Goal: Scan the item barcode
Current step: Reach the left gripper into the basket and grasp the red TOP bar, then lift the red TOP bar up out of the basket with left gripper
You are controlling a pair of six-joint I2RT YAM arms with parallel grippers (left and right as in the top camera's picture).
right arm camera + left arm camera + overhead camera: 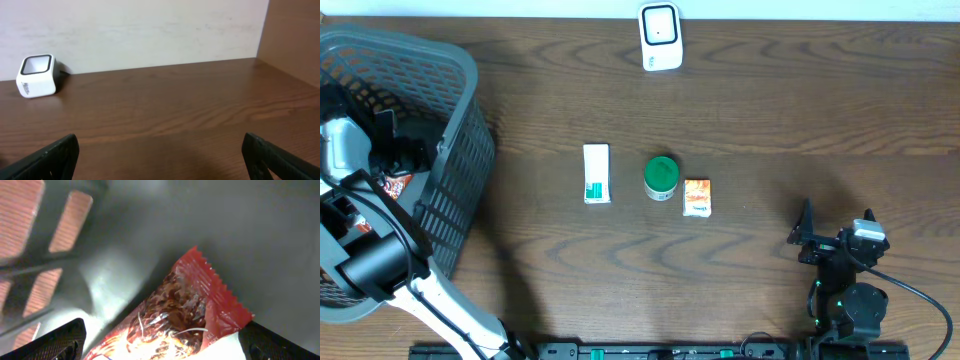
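Dark wood-grain counter (800, 130), low sheen. Grey plastic basket (465, 165), matt lattice walls. Red packet (200, 305): glossy, crinkly film, probably plastic. White scanner (661, 50): smooth plastic shell.

My overhead view looks straight down on the whole tabletop (770, 120) from high up, with the scanner (660, 37) at 12 o'clock and the basket (460, 150) at 9 o'clock. My left wrist view sits inside that basket, facing down, very close to a red packet (190, 305) on its grey floor, the left fingers (55, 342) at 7 and 5 o'clock. My right wrist view rides low, looking across the tabletop toward the wall (150, 30), right fingers (50, 157) in the bottom corners. It shares the scanner with overhead, here at 10 o'clock.
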